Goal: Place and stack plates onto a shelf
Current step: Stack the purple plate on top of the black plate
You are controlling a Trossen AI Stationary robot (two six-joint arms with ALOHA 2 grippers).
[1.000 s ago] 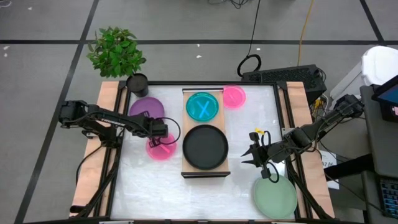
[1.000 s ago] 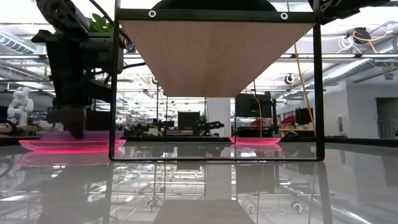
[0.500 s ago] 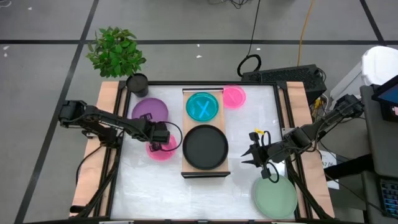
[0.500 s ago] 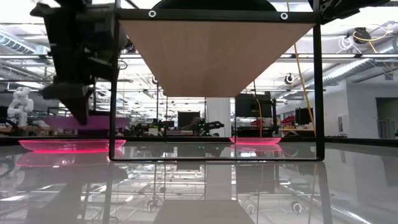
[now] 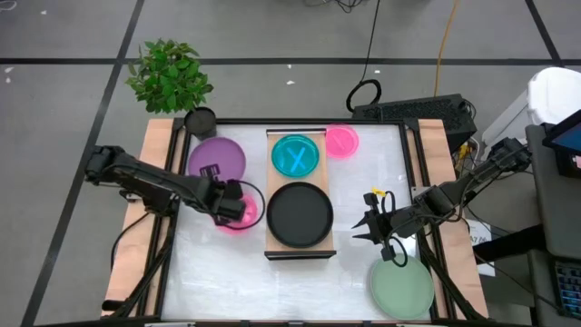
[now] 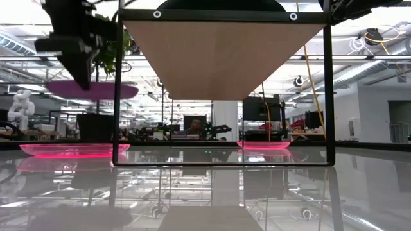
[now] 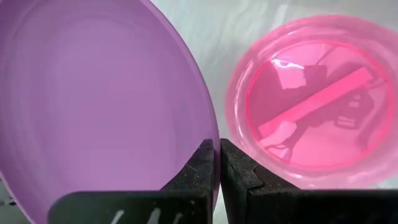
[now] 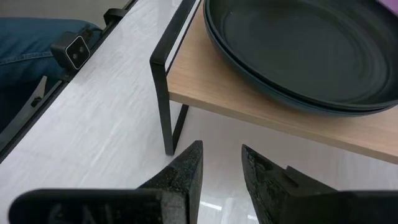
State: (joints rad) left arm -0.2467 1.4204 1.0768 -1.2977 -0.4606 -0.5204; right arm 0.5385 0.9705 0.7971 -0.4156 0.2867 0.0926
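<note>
My left gripper (image 5: 229, 202) (image 7: 219, 158) is shut on the purple plate (image 5: 216, 160) (image 6: 90, 90), which hangs level in the air above the table's left part. A pink plate (image 5: 236, 218) (image 7: 317, 99) lies flat on the table under that gripper. The shelf (image 5: 320, 243) stands mid-table on dark legs, carrying a cyan plate (image 5: 295, 155) and a black plate (image 5: 300, 214) stacked on a dark teal one (image 8: 261, 78). Another pink plate (image 5: 342, 140) lies by the shelf's far right corner. My right gripper (image 5: 368, 227) (image 8: 221, 163) waits open, right of the shelf, near the sage-green plate (image 5: 401, 287). My left gripper pinches the purple plate's rim (image 7: 208, 127) on the side facing the pink plate. The fingers (image 7: 198, 168) come from above, pointing down, one inside the rim and one outside. The plate is lifted clear of the table and stays level.
A potted plant (image 5: 172, 77) with its small black pot (image 5: 201, 121) stands at the far left corner. Wooden side rails (image 5: 154, 182) run along both sides. Bare white tabletop (image 5: 236, 282) lies toward the near edge. The shelf's dark legs (image 8: 163, 106) stand on the table.
My left gripper has risen and drifted slightly toward the near edge, carrying the purple plate up. The plate, on the table a second ago, now hangs level, well above the pink plate. The right arm has kept still.
</note>
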